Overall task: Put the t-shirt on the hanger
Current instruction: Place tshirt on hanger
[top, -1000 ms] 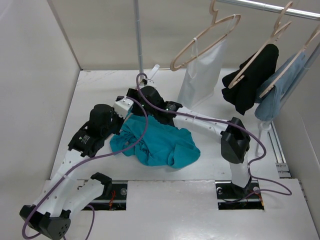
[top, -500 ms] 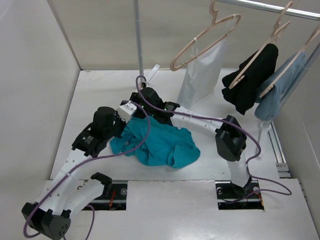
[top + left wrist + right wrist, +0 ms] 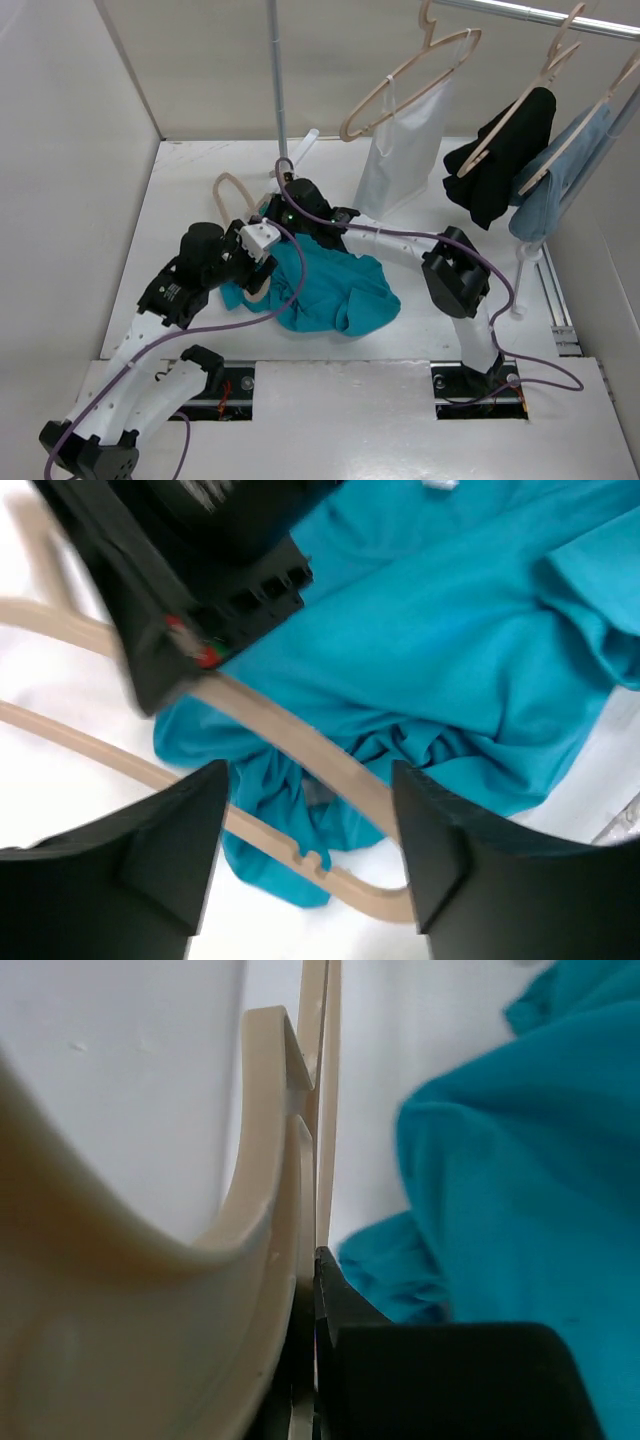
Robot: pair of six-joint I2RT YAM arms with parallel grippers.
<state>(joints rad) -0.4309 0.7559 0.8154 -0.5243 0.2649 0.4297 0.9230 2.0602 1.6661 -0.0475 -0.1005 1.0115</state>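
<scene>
The teal t-shirt (image 3: 335, 285) lies crumpled on the white table between the two arms. The beige wooden hanger (image 3: 228, 190) is held up over its left part, one rounded end poking out toward the back and its shoulders above the cloth. My right gripper (image 3: 272, 218) is shut on the hanger (image 3: 150, 1310) beside the t-shirt (image 3: 520, 1180). My left gripper (image 3: 305, 820) hovers open over the hanger's notched end (image 3: 270, 725), touching nothing, with the t-shirt (image 3: 450, 630) spread beyond it. In the top view the left gripper (image 3: 250, 268) is just left of the cloth.
A rack pole (image 3: 278, 80) rises at the back. From the rail hang a white top (image 3: 400, 140), a black garment (image 3: 495, 165) and a pale blue garment (image 3: 560, 180), each on a similar hanger. Walls close in the left and back sides.
My left gripper has opened, let go of the hanger and drawn back a little. My right gripper has shut on the hanger, whose rounded end now shows left of the shirt.
</scene>
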